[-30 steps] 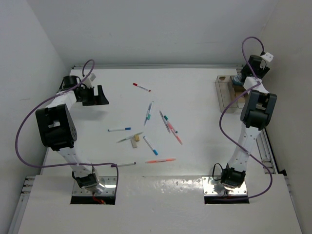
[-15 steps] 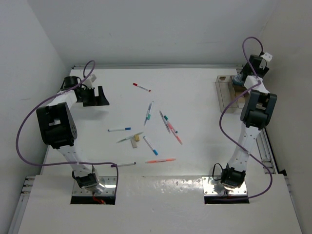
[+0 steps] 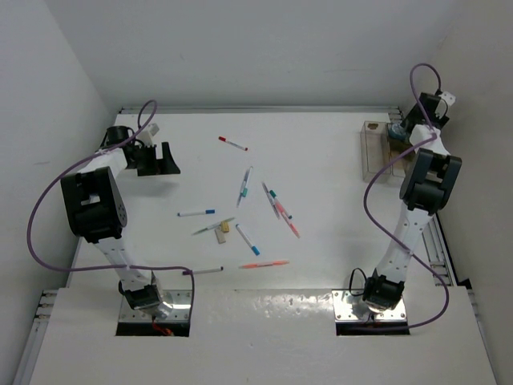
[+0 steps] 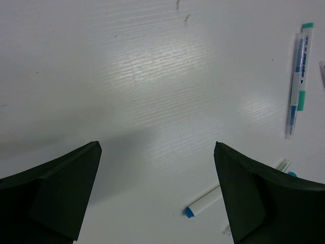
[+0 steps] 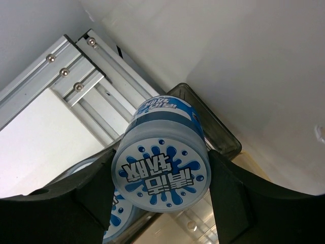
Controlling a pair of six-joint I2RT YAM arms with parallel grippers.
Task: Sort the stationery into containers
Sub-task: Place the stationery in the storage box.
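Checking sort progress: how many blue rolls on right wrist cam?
2: one roll in the right gripper, another roll just beneath, partly covered; more may be hidden.

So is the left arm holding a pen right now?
No, its jaws stand open over bare table, and the blue-capped pen lies loose there.

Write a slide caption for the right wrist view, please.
Right gripper grips a round blue-printed roll at the clear container edge.

Second roll mostly hidden behind first roll.
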